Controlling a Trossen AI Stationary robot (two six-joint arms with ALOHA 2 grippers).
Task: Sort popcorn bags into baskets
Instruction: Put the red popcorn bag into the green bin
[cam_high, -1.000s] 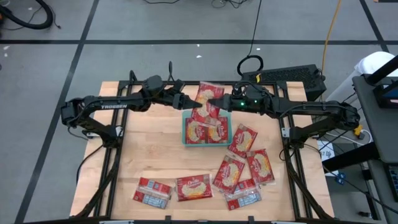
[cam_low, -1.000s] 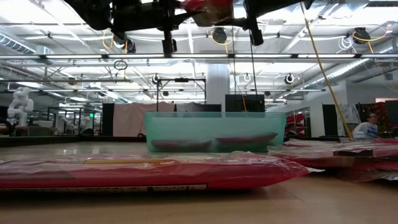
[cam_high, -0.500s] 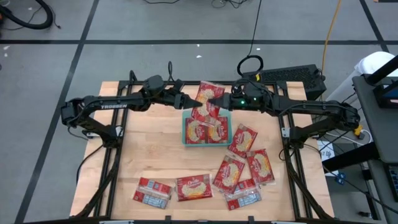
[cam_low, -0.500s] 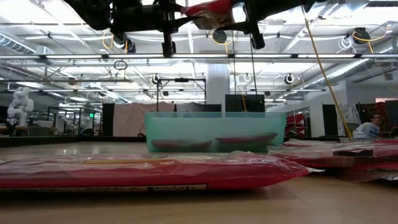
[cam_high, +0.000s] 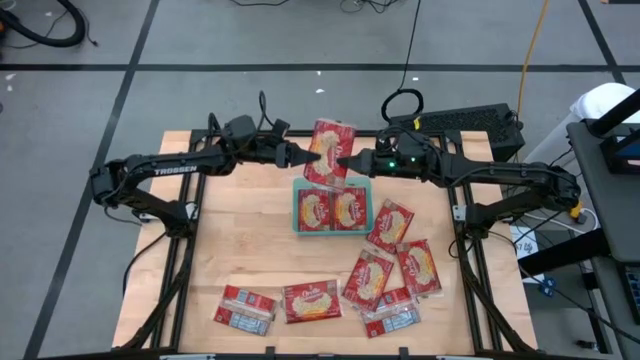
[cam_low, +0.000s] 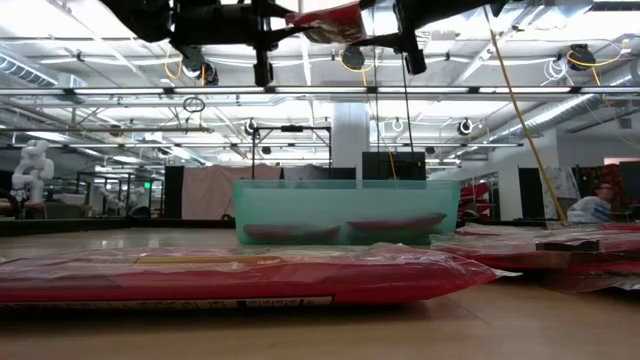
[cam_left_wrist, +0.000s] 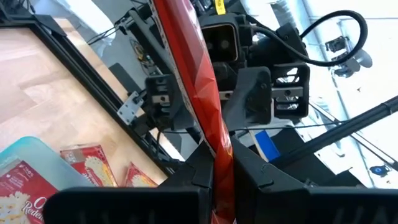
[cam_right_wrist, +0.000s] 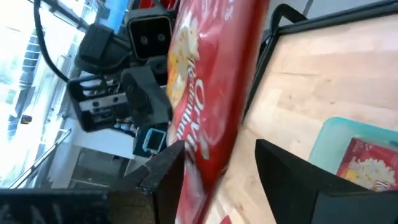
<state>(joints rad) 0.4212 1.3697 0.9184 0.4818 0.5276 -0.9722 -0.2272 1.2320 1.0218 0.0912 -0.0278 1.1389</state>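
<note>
Above the far edge of the teal tray (cam_high: 298, 214), a red popcorn bag (cam_high: 330, 153) held aloft between two arms — pinched tight at one edge by the left gripper (cam_high: 303, 157), fingers (cam_left_wrist: 198, 175) pressed flat against the packet. Facing it, the right gripper (cam_high: 345, 163) with jaws spread wide either side of the same bag, not clamped. Down in the tray, two packets (cam_high: 332, 209) side by side; on the wooden table (cam_high: 240, 240), six more bags (cam_high: 385, 270) scattered near the front and right.
</note>
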